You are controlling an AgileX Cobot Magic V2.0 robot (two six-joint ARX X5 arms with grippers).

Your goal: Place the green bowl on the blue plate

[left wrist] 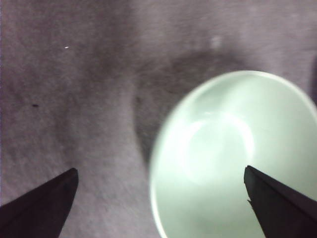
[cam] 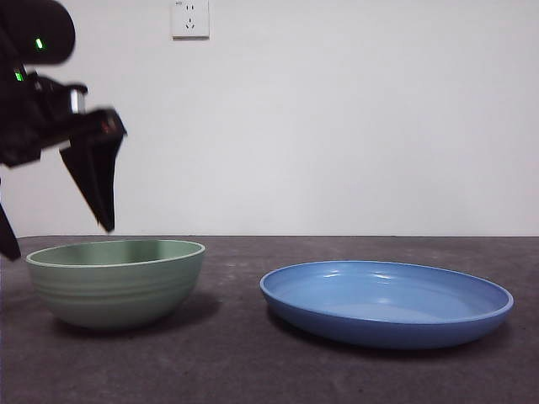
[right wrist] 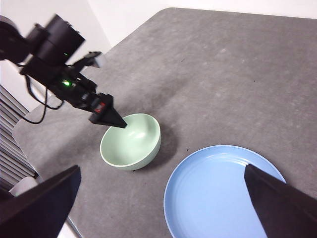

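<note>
Desk surface, dark grey and lightly textured, carries both task items nearest the front camera. The pale mint-green round ceramic bowl stands upright on one side; the wide, shallow, glossy blue ceramic plate lies well apart from it on the other, empty. Neither item touches the other.

Above the bowl's outer edge hangs the left end effector. One black jaw points down just over the far rim; the other shows only as a tip at the picture's edge. In the left wrist view the left end effector's jaws stand wide apart with nothing between them, and the bowl sits off toward one jaw rather than centred. The right wrist view confirms the left end effector over the bowl rim, clear of contact.

The right end effector waits high over the plate, jaws spread wide, holding nothing.

Assessment of the step in hand: approach for a rim grasp, not yet made. A sound grasp would set one jaw inside the wall and one outside before closing, then lift level and clear the plate's raised rim.

Limitations: the left wrist picture is blurred, so rim clearance cannot be judged. Part of the bowl is cut off there. Behind, a white wall with a socket.
</note>
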